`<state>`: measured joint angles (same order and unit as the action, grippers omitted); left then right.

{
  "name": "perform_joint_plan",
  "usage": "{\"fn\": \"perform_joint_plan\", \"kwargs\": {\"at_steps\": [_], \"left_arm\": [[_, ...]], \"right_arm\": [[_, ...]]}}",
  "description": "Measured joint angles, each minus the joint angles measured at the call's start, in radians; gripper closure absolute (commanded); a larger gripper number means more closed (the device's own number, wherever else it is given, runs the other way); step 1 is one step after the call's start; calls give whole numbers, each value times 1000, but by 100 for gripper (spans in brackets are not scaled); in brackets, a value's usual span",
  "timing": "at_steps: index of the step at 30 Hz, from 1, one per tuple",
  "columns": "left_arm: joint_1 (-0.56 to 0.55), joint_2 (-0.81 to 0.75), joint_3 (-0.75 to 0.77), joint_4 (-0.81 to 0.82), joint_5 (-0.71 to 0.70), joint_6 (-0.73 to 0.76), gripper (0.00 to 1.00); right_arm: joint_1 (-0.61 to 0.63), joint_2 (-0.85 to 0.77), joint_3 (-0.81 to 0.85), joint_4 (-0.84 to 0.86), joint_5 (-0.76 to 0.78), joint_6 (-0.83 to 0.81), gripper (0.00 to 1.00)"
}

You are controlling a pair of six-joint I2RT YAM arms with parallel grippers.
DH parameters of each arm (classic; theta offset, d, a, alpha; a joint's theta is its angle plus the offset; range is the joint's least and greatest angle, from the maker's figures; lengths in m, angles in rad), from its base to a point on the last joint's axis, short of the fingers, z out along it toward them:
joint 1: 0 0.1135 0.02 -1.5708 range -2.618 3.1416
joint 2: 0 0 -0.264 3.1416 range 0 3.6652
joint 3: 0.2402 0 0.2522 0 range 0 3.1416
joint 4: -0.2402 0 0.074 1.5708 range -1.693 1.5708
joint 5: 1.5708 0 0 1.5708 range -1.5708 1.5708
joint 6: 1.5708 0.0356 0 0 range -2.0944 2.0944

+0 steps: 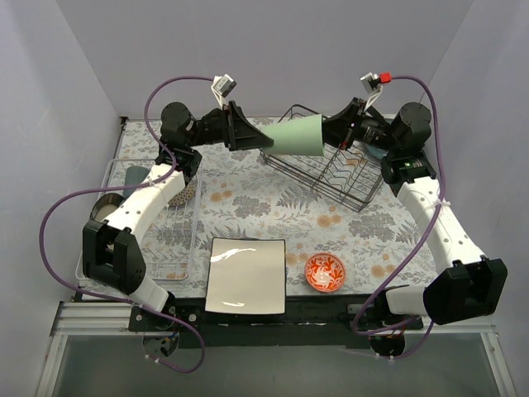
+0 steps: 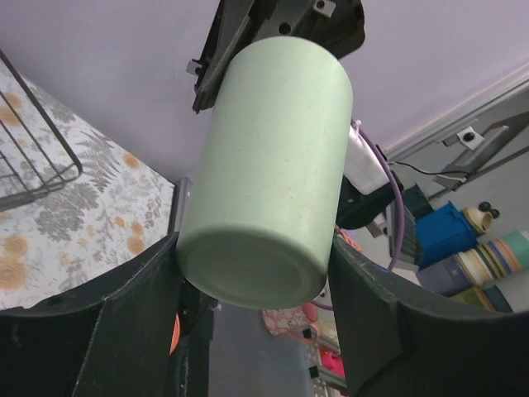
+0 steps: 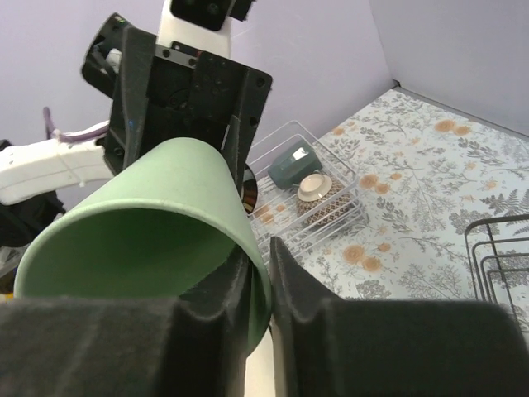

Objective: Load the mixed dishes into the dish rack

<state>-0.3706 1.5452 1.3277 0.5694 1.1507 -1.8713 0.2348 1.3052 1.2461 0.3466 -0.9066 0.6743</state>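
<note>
The pale green cup (image 1: 296, 136) hangs on its side in the air at the back, above the near-left corner of the black wire dish rack (image 1: 347, 178). My right gripper (image 1: 331, 132) is shut on the cup's rim (image 3: 140, 215), one finger inside and one outside. My left gripper (image 1: 258, 135) has its fingers against both sides of the cup's base (image 2: 273, 165). The large white square plate (image 1: 246, 275) and the small red-orange patterned bowl (image 1: 325, 272) lie on the table near the front edge. No round green plates show.
A pale wire tray (image 1: 165, 231) stands at the left under my left arm. It holds a dark cup (image 3: 291, 162) and a brown woven item with a beige lid (image 3: 318, 198). The rack's corner shows in the left wrist view (image 2: 33, 157). Purple walls close the back and sides.
</note>
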Motion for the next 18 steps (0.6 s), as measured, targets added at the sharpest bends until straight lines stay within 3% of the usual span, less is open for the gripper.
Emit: {"fn": "perform_joint_plan", "kwargs": {"at_steps": [1,2,3,7,11,18], "left_arm": [[0,-1,7,-21,-8,11,100],[-1,-3,14,-42,-24,28,100],[-5,-5,21,-60,-45,44,100],[-8,-11,50,-145,-113,108,100],[-11,-13,120,-302,-203,212,100],[-11,22,332,-609,-399,466,100]], "right_arm": [[0,0,0,-5,6,-2,62],[0,0,0,-13,16,-9,41],[2,0,0,-26,23,-18,31],[4,-3,-7,-97,82,-59,6],[-7,-24,-11,-202,212,-102,4],[-25,-130,-2,-459,600,-171,5]]}}
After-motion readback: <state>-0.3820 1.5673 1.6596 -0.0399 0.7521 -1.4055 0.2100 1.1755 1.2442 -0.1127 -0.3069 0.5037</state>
